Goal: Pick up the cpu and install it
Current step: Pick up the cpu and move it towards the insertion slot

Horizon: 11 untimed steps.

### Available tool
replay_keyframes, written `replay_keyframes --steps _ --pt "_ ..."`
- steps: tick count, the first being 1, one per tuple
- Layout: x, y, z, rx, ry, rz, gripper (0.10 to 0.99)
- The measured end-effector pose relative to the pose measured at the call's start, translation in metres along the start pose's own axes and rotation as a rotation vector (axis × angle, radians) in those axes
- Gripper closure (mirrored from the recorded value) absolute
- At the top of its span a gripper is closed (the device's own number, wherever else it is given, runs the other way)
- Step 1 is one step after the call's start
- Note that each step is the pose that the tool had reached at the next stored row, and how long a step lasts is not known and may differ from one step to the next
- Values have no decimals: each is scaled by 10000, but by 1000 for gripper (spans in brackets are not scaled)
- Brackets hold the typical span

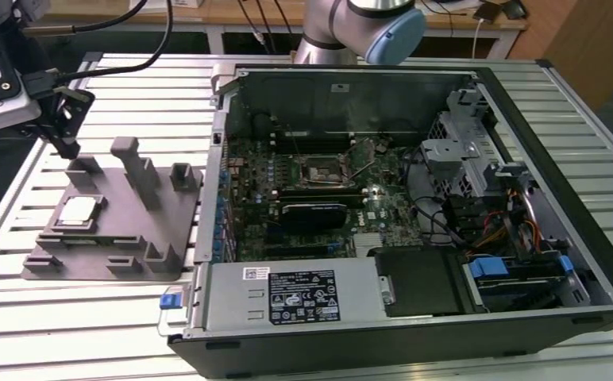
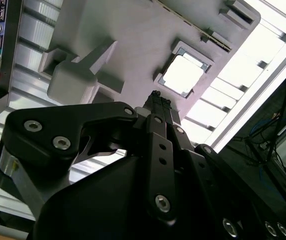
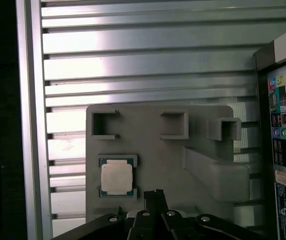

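Observation:
The cpu (image 1: 78, 211) lies flat in a shallow recess of the grey fixture block (image 1: 126, 242), on the exterior view's left; its silver top shines in both wrist views (image 2: 183, 75) (image 3: 117, 178). My gripper (image 1: 69, 148) hangs above the far end of the fixture, a short way beyond the chip and not touching it. Its black fingers (image 2: 155, 100) (image 3: 155, 196) are pressed together with nothing between them. The open computer case (image 1: 592, 262) holds the motherboard, whose black socket (image 1: 321, 167) with its metal frame sits near the board's middle.
Tall posts (image 1: 126, 159) and small pockets rise from the fixture beside the chip. The slatted metal table (image 1: 74, 317) carries both fixture and case. Drive cages, cables and a power supply (image 1: 296, 294) crowd the case. The arm's base (image 1: 360, 32) stands behind the case.

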State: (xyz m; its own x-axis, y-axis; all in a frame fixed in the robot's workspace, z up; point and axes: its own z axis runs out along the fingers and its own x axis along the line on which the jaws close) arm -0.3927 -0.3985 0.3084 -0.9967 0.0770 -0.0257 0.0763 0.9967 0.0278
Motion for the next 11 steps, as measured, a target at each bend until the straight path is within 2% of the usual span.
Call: replay_keyframes --steps 11 --pt "53 -7 97 1 0 1 980"
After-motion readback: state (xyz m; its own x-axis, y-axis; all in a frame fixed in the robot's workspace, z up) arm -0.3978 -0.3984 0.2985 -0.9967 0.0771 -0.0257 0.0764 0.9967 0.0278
